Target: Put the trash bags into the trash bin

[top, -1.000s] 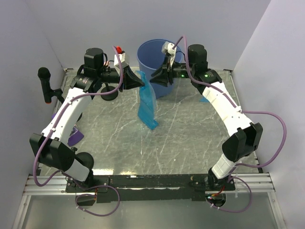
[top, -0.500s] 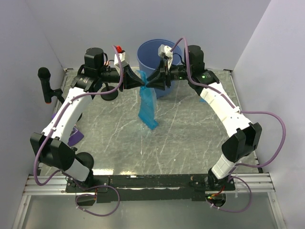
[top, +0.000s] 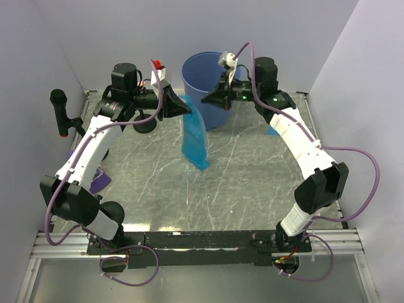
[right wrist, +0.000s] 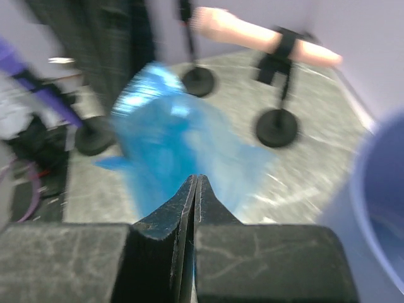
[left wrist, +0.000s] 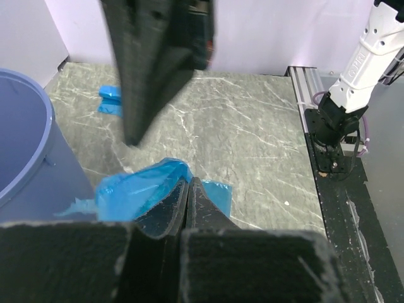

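Top external first: two arms and one trash bin (top: 191,74), a round blue bucket standing at the far edge of the surface (top: 246,183). Count two trash bags. One long trash bag (top: 194,139) hangs from the left tool (top: 188,108), which is clamped on its top, and the lower end drapes onto the surface just in front of the bin. A second, small trash bag (top: 272,133) lies flat to the right, partly behind the right arm. The right tool (top: 204,99) is level with the bin's wall, pointing at the left one, with a gap between them. Over to the left wrist, and the pinch shows up close: the fingers (left wrist: 169,208) are pressed together on glossy blue film (left wrist: 136,189). The bin wall (left wrist: 38,170) is at the left, the small bag (left wrist: 108,100) is far across the marble, and the right arm's base (left wrist: 341,120) is at the edge, none of which the other wrist gives. Right wrist now, blurred: this tool's fingers (right wrist: 180,218) are together, the blue film (right wrist: 170,145) is beyond the tips, and whether they touch I cannot tell. The bin's rim (right wrist: 379,189) is at the right.
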Tool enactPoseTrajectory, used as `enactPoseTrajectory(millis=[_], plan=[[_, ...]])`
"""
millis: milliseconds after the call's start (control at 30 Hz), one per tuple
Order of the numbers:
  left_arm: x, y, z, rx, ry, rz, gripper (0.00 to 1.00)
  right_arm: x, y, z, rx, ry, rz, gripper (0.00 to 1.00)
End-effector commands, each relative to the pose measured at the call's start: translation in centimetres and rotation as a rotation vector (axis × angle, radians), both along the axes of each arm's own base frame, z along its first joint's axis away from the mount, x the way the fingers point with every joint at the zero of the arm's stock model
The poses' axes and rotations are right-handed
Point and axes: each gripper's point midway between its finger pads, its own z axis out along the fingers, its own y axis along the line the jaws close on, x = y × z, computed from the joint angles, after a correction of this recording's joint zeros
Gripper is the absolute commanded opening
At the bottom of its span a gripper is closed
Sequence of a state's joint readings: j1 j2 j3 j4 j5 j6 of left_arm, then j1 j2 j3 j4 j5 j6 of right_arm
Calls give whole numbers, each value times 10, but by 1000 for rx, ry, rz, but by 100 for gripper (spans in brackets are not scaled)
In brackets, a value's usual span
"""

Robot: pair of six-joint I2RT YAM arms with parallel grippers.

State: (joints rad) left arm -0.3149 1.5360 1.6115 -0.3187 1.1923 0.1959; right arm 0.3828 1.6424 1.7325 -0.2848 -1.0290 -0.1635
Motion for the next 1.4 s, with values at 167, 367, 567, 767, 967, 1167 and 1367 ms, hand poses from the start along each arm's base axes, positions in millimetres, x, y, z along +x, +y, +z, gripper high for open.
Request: enactPoseTrajectory(millis=[167,367,567,767,967,1167,1367], plan=[[-5,4,17,-26,-31,-5,1,4,-18,17,66,-11,-10,12],[-1,3,13,-19,-29,1,1,-35,-1,24,102,-7,188,60],[-1,2,13,-22,-29,-16,1,-36,13,23,97,-6,190,63],[0,2,11,-18,-22,-13,1,-24,20,21,97,0,173,55],[2,1,11,-21,-24,-6,1,-24,26,23,101,3,194,52],[4,1,10,-22,-18,-4,1,-31,29,22,102,7,229,38],[8,2,7,-14,-6,25,1,-38,25,30,108,-7,237,0]])
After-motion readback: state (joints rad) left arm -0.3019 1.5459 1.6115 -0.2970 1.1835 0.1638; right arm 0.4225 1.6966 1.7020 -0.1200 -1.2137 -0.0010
